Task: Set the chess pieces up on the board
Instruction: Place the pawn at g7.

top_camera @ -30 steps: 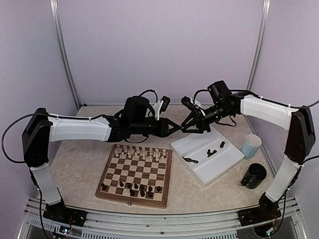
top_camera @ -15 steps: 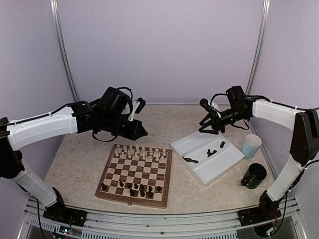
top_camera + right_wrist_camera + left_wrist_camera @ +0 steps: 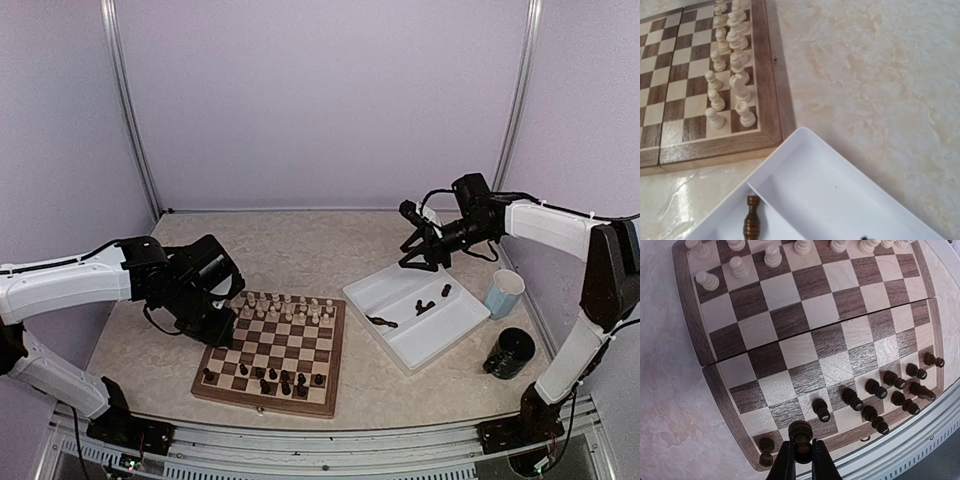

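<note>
Grip check: left claw (image 3: pixel 800 456) is pinched narrow on a dark piece (image 3: pixel 800 432), holding it just under the round head so the base hangs free for set-down. It sits over the board (image 3: pixel 688 310) at its near-left corner, by the tabletop's near edge. My read is a back-rank drop next to the corner piece (image 3: pixel 766 452).

Right claw (image 3: pixel 413 255) hangs over the far edge of the tray (image 3: pixel 455 325), toward the tabletop's right edge. It is open, but I can't tell how wide its gap is: too small from above, and no fingers show in its wrist view. It is probably staged there to fetch the next spare.

Cream pieces (image 3: pixel 285 305) fill the board's two far rows. Dark pieces (image 3: pixel 270 378) on the near rows are gappy and uneven. Spares (image 3: pixel 425 305) lie on their sides in the tray, so the dark side looks more than half done.

Materials:
- Board: grained wood, light and dark squares, raised rim, fold seam across the middle.
- Pieces: small turned wood. The dark set is glossy, so slip risk is likely.
- Tray: smooth white plastic, with a divider.
- Tabletop: marbled beige, slightly shiny.
</note>
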`<action>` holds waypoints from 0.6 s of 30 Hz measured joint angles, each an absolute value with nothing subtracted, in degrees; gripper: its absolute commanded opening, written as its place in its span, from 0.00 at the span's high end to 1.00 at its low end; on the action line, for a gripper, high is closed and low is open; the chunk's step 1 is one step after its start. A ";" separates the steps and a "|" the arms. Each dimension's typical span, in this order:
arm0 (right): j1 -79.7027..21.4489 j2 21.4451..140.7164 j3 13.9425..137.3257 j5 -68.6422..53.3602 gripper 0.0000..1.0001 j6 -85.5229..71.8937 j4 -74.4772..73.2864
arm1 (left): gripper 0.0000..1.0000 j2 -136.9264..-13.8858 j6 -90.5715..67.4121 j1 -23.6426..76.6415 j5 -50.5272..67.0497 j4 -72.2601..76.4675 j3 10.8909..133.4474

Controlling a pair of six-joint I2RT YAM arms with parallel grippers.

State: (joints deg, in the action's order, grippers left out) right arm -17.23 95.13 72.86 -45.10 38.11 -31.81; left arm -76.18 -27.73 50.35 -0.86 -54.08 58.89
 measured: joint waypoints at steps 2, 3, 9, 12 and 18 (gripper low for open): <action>-17.23 95.13 72.86 -45.10 0.48 38.17 -31.81 | 0.92 -76.16 -28.32 50.35 -0.32 -54.54 57.52; -17.23 95.13 72.86 -45.10 0.48 38.20 -31.81 | 0.91 -76.16 -28.49 50.35 -0.12 -54.70 56.73; -17.23 95.13 72.86 -45.12 0.47 38.33 -31.81 | 0.91 -76.47 -28.73 50.35 1.13 -54.57 54.61; -17.23 95.13 72.86 -45.15 0.23 38.33 -31.81 | 0.90 -77.03 -28.71 50.35 1.43 -54.02 54.11; -17.23 95.13 72.86 -45.15 0.01 38.59 -31.97 | 0.90 -79.50 -28.25 50.35 2.83 -52.21 53.21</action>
